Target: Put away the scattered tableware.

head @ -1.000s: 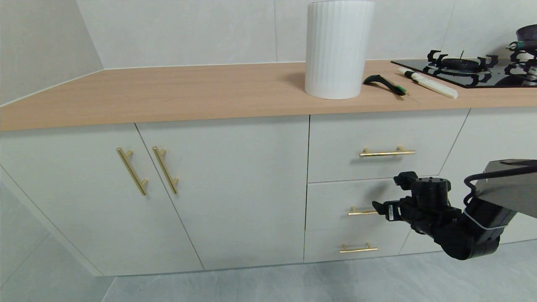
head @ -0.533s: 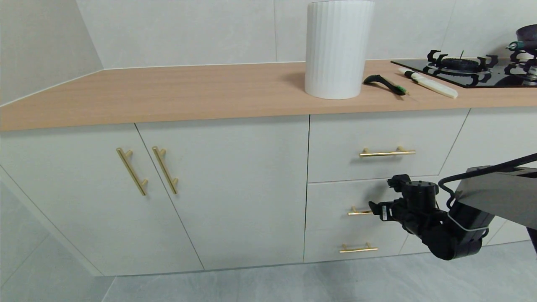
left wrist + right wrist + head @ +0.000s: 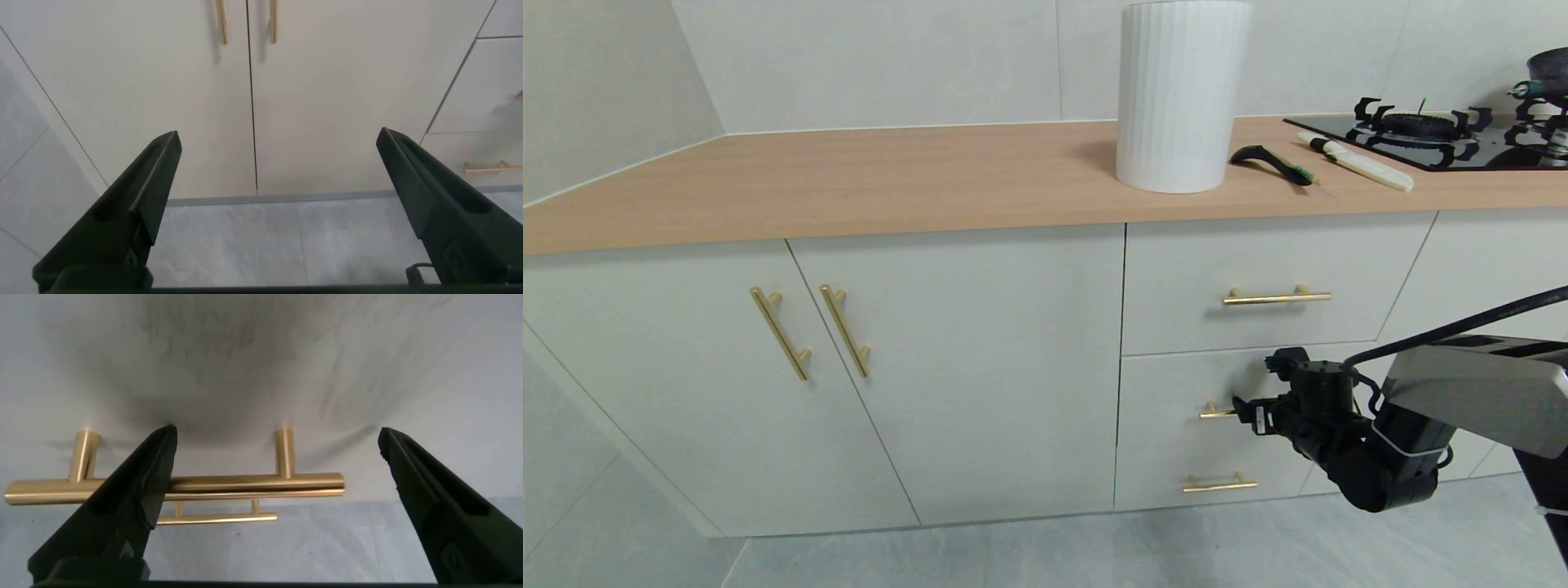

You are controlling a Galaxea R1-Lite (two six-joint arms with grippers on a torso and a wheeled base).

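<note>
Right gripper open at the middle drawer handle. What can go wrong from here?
1. The right gripper spans along the middle drawer handle, not across it; closing may pinch only a post or slip off the bar's end.
2. One finger overlaps the bar in the wrist view; advancing may ram it.

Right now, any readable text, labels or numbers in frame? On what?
None readable.
White sticker on the right gripper: too small to read.
Canister, drawers, stove: no print visible.
</note>
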